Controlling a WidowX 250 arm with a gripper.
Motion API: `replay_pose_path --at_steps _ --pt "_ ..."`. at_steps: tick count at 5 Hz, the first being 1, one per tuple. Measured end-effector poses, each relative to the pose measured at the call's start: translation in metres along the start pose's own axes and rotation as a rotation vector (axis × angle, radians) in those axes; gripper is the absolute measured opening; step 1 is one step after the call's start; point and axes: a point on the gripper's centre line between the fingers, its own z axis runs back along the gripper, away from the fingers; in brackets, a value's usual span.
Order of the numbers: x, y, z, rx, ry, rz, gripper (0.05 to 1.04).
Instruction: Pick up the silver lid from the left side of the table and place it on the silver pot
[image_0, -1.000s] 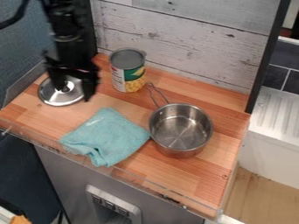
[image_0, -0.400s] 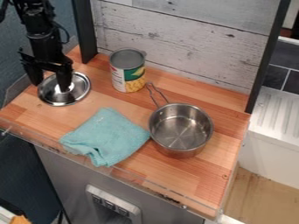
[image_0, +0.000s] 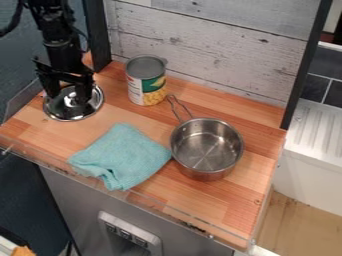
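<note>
Camera view: tool (image_0: 67, 96), its fingers apart, at lid (image_0: 67, 113) near counter's (image_0: 37, 120) edge; towel (image_0: 121, 156) apart.

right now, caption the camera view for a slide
Open gripper over a silver lid; can, teal cloth and saucepan nearby

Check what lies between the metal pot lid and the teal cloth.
Bare wood countertop separates the metal pot lid from the teal cloth, as the camera view shows; the hand is at the lid.

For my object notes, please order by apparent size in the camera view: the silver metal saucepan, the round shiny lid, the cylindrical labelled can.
1. Saucepan
2. Can and lid: look alike, unranked; gripper partly covers lid.
</note>
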Motion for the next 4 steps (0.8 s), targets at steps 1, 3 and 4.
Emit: replay_pose_path --at_steps 1,3,4 --pt "0.004 -0.001 -0.004 0.002 -0.016 0.018 0.690" --pt "0.001 -0.005 -0.006 0.003 -0.013 0.015 0.282" --pt "-0.011 -0.011 0.005 0.020 0.010 0.027 0.282"
